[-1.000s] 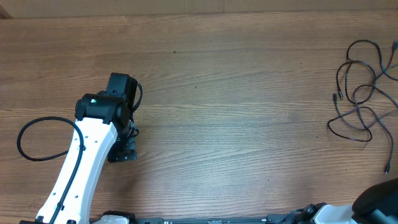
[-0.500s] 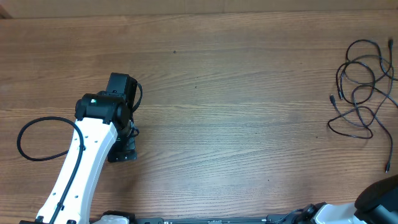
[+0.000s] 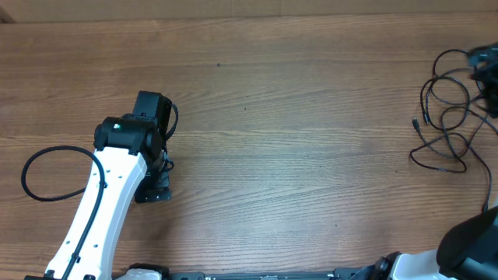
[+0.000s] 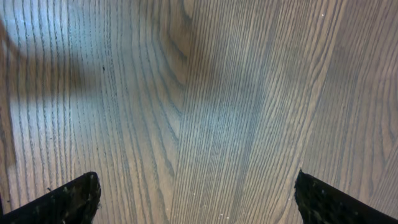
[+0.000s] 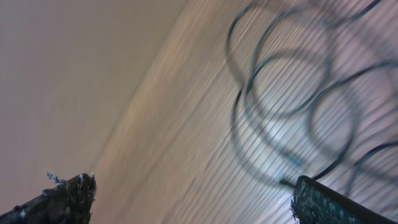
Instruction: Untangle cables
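Note:
The cables (image 3: 446,117) lie as a tangle of thin black loops at the table's far right, with a small plug tip (image 3: 418,122) pointing left. In the right wrist view they show as blurred loops (image 5: 329,167) up and to the right of the fingers. My right gripper (image 5: 193,190) is open with nothing between its fingers. From overhead it is a blurred dark shape (image 3: 486,58) at the tangle's upper right edge. My left gripper (image 4: 196,196) is open over bare wood, far from the cables, at the left of the table (image 3: 153,183).
A thicker black wire (image 3: 35,159) fixed to the left arm loops over the table at the far left. The wooden table (image 3: 296,140) spans the middle. The right arm's base (image 3: 467,249) sits at the bottom right corner.
My right gripper has come into the overhead view at the tangle's upper right. The strands at the far right have shifted slightly. The left arm has not moved.

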Available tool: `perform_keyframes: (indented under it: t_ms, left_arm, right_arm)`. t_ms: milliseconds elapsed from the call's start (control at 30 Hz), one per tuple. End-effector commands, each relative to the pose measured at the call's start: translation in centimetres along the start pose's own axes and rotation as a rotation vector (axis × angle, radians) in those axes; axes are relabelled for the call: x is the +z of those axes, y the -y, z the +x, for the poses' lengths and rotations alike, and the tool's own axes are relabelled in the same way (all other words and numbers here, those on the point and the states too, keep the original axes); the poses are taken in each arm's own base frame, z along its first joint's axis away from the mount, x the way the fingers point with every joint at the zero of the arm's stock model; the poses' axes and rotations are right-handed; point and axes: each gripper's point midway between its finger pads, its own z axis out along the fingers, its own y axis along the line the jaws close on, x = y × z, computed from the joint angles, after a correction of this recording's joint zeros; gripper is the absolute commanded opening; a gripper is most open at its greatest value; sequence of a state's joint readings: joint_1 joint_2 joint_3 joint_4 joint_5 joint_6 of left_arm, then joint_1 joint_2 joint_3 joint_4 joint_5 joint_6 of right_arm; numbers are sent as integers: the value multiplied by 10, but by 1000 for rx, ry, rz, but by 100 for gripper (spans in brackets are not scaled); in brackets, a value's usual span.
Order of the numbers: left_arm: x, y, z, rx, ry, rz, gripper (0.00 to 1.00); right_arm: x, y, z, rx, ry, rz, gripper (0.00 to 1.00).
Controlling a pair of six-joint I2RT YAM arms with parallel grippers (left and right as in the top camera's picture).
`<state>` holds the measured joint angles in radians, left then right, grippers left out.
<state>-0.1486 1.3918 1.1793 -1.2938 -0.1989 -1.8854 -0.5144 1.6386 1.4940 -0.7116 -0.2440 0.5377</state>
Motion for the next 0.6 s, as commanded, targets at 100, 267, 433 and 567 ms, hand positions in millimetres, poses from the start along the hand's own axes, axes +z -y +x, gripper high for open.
perform_keyframes:
  t_ms: [100, 267, 433, 567]
  left_arm:
    - [-8, 4, -5, -2, 8, 33, 100]
    - [-8, 4, -5, -2, 8, 33, 100]
    - [-8, 4, -5, -2, 8, 33, 100]
    - [-8, 4, -5, -2, 8, 33, 100]
  right_arm:
    - [26, -50, 78, -137, -174, -51, 100]
    - [41, -82, 132, -265, -277, -90, 100]
    - [52, -107, 193, -493, -376, -137, 100]
    - [58, -119, 234, -650, -422, -146, 100]
